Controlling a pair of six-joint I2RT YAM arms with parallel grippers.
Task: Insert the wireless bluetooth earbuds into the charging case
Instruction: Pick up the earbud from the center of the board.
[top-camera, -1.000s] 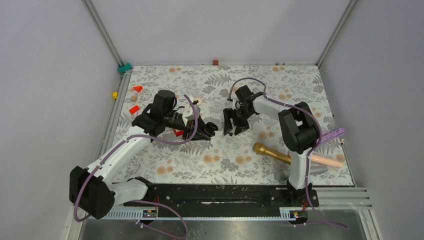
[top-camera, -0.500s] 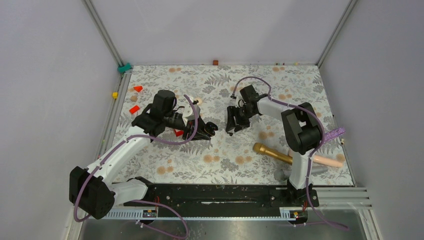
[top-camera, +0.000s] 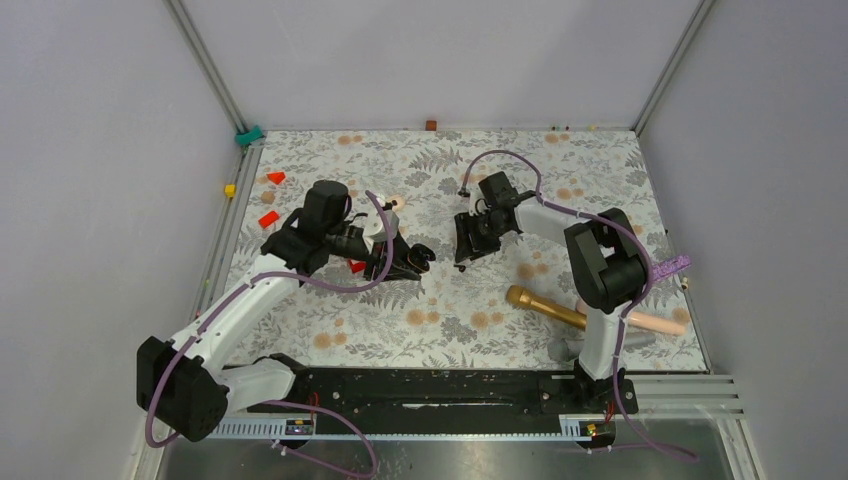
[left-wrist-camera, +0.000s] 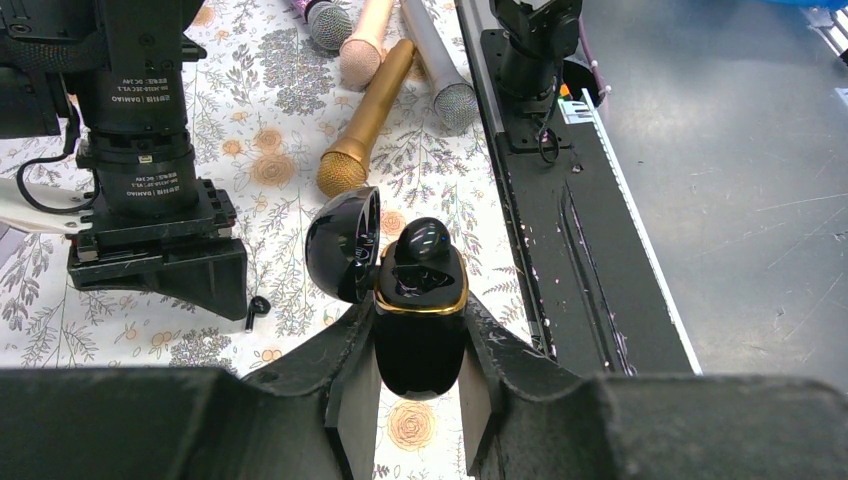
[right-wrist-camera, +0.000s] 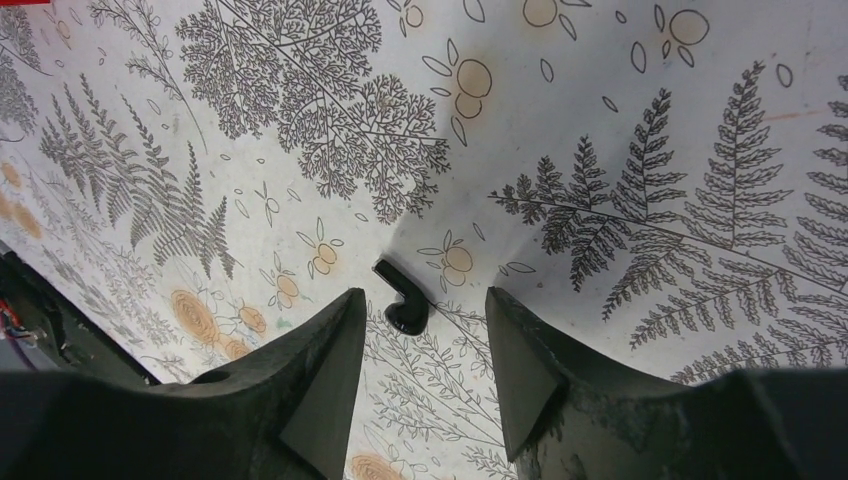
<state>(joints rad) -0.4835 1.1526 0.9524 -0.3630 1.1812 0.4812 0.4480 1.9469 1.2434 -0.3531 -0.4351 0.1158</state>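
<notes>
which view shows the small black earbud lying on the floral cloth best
Right wrist: the small black earbud lies large and sharp between the right gripper's jaws. Left wrist shows it tiny; the top view hides it under that gripper.

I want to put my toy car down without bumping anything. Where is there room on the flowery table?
Bare flowery cloth lies between the gold microphone, the black base rail and the left arm. The far strip behind both arms is bare too. It's crowded mid-table, around the glossy black charging case and small black earbud.
</notes>
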